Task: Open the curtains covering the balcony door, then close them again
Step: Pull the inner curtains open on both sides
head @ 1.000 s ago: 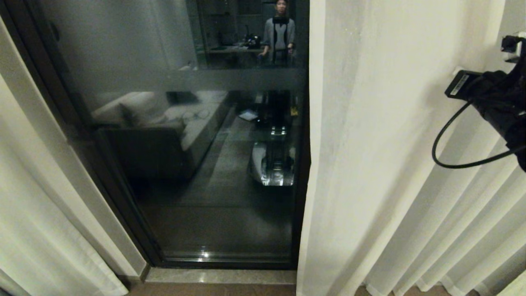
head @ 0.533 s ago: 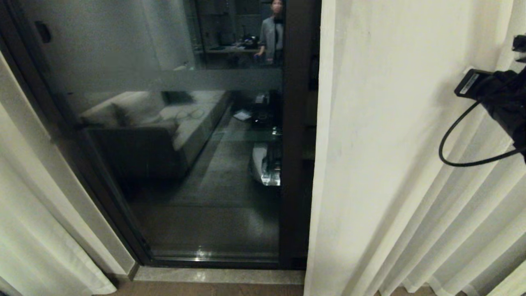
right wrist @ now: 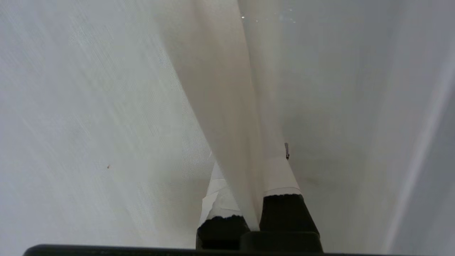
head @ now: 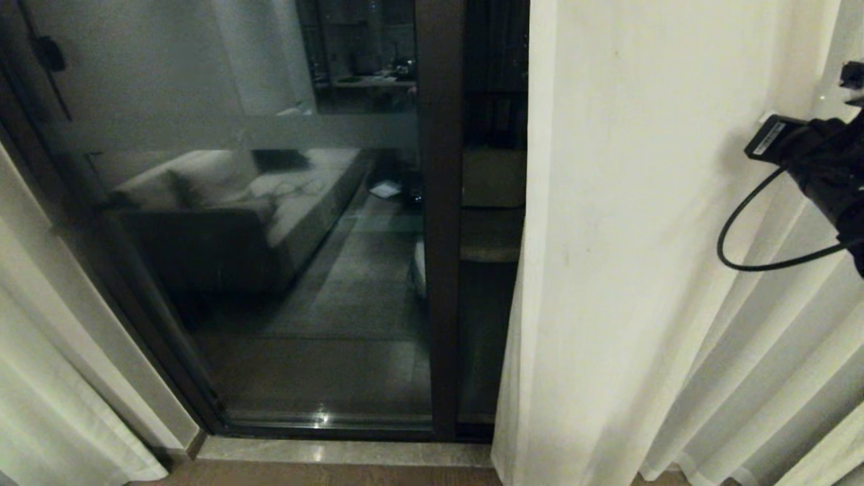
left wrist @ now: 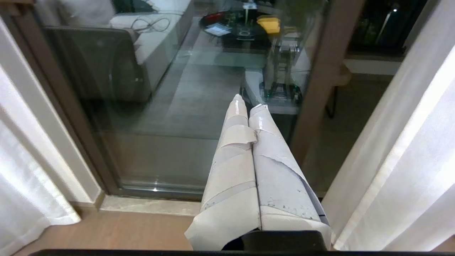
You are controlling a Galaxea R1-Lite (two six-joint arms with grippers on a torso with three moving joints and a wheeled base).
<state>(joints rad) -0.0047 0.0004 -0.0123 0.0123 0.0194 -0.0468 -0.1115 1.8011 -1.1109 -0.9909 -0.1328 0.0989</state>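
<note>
Right hand (right wrist: pixel 249 199) raised and clamped; left hand (left wrist: pixel 249 106) closed, empty.

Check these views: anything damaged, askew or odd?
Only wear: the white tape wrapped on the left gripper's fingers is wrinkled and peeling at its edges. The right gripper has a fold of the curtains pinched between its fingers. The balcony door looks intact.

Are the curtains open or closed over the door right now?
Open: the door glass shows bare between the curtains, bunched on either side.
</note>
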